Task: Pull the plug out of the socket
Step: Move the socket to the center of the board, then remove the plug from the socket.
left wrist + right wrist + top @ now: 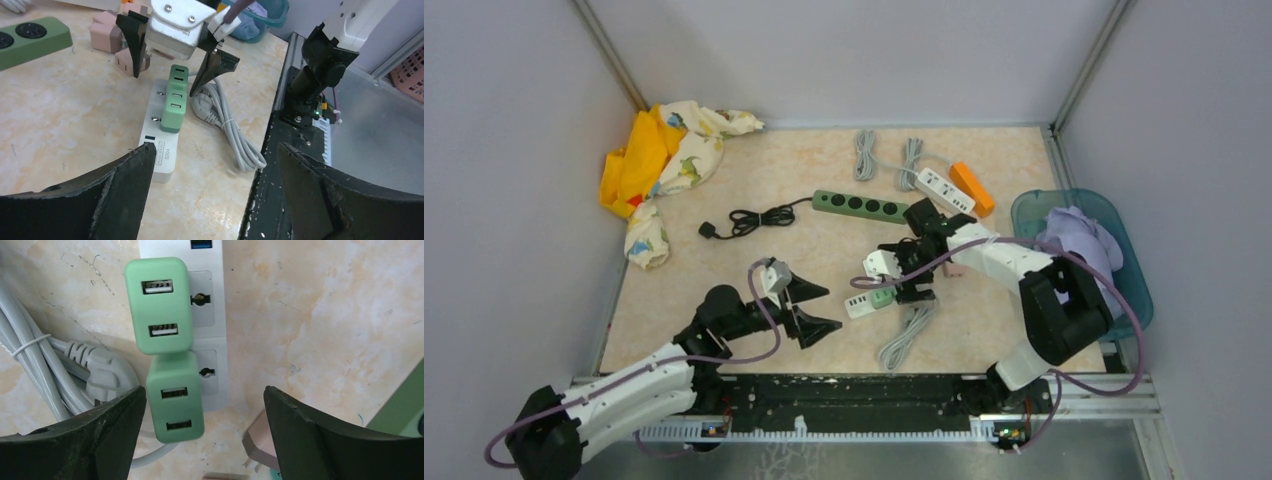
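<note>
Above the white power strip (160, 155), the right gripper (202, 407) points down at a slant, its jaws spread wide over two green plugs (157, 305), both seated in the strip's sockets. Just beside the strip's end, the left gripper (215, 160) reaches nearly level toward it, well above the table, jaws likewise spread, holding nothing.
</note>
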`<action>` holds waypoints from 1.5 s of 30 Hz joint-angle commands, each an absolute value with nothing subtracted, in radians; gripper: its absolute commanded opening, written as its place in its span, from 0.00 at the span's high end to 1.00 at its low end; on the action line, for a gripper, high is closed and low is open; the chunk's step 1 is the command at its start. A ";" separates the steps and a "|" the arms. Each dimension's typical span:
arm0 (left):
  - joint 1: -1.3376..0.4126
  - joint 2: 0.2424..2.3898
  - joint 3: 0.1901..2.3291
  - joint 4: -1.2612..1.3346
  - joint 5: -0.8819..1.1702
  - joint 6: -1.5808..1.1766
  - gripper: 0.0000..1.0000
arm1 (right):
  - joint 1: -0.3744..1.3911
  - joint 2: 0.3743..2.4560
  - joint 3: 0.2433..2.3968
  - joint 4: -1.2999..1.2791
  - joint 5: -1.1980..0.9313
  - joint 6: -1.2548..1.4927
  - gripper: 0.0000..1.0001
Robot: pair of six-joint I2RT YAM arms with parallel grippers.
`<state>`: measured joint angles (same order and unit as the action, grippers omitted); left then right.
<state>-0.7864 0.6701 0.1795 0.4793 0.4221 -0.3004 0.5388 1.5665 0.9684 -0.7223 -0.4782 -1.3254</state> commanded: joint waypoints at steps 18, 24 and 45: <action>-0.895 0.841 0.114 0.689 0.243 0.164 0.01 | 0.405 1.304 1.144 -0.966 -0.968 -1.393 0.14; -0.895 0.864 0.088 0.700 0.165 0.165 0.00 | 0.368 1.314 1.192 -0.930 -1.191 -1.221 0.02; -0.892 1.103 0.072 1.033 0.293 0.188 0.07 | 0.368 1.379 1.078 -0.987 -1.114 -1.521 0.07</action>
<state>-0.8906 1.0279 0.0826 0.8497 0.2234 0.1665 0.3744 1.4181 1.0763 -1.0508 -1.1297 -1.5349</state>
